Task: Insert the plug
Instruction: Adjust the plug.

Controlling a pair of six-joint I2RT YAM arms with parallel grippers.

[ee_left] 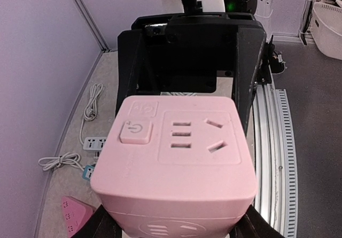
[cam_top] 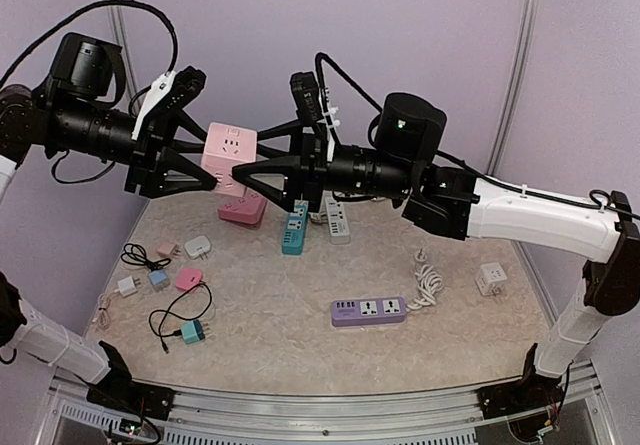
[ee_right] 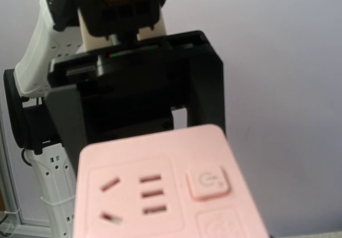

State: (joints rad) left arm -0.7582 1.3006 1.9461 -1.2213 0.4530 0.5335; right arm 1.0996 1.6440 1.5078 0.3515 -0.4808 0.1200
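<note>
**benchrat:** Anything readable on that kit? And who's got hold of what?

**yam_fan:** Nearest first, all placed off the pink cube socket [cam_top: 229, 158], which is up in the air. On the table [cam_top: 300, 365], below the cube and closest to the arm bases, there's a teal plug adapter [cam_top: 192, 332] with a black cable [cam_top: 160, 320]. Lower right of the cube, at about the same depth, are a purple power strip [cam_top: 369, 311], a bunched white cable [cam_top: 428, 283] and a white cube adapter [cam_top: 490, 279]. A bit further back, below-left of the cube, sit a pink plug adapter [cam_top: 188, 280], a blue plug adapter [cam_top: 159, 279] and a white plug adapter [cam_top: 127, 286]. Right underneath the cube is a darker pink socket block [cam_top: 242, 210], and just right of that are a teal strip [cam_top: 294, 229] and a grey strip [cam_top: 337, 219].

**benchrat:** Any writing though?

**yam_fan:** No brand I can read, tbh. The cube's face has a button with a power symbol [ee_left: 132, 131] and a small embossed panel [ee_left: 144, 108] above it that's too faint to make out. There are slot holes [ee_left: 184, 136] beside the button.

On the jaws, the left gripper [cam_top: 212, 157] comes in from the cube's left. It's roughly half spread, with its fingers [ee_left: 99, 224] flush against opposite sides of the cube. The right gripper [cam_top: 248, 155] comes in from the cube's right, also part-open but letting go of it. Its black fingers [ee_left: 247, 77] run along the far end in the left wrist view. So the cube is held by the left gripper, well above the table, and the plug adapters are all lying down below it.
</note>
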